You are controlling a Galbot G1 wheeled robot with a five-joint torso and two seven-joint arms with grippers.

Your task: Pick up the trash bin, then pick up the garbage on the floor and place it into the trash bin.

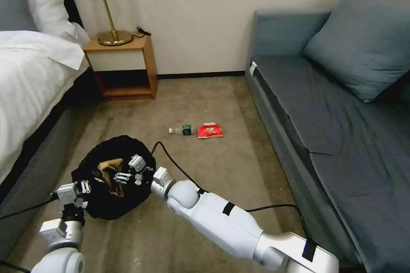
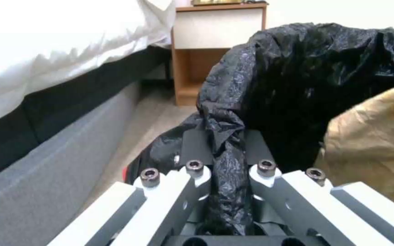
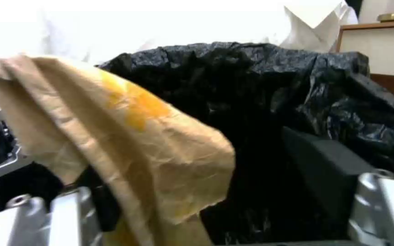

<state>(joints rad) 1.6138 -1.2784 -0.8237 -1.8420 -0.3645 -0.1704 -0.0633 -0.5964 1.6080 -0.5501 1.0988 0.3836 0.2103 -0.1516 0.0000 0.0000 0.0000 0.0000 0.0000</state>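
The trash bin (image 1: 106,204), lined with a crinkly black bag (image 2: 306,68), hangs just above the carpet by the bed. My left gripper (image 1: 81,188) is shut on its rim, the black plastic pinched between the fingers (image 2: 226,160). My right gripper (image 1: 128,170) hovers over the bin's mouth, its jaws spread wide. A crumpled brown paper bag (image 3: 128,136) drapes against one finger and sags into the bin (image 1: 112,175). Two pieces of garbage lie on the carpet farther ahead: a small clear bottle with a green label (image 1: 183,129) and a red snack packet (image 1: 209,130).
A bed with white sheets (image 1: 30,76) runs along the left, close to the bin. A wooden nightstand (image 1: 124,68) with a brass lamp stands against the far wall. A grey-blue sofa (image 1: 333,111) fills the right side. Black cables (image 1: 171,160) run along my arms.
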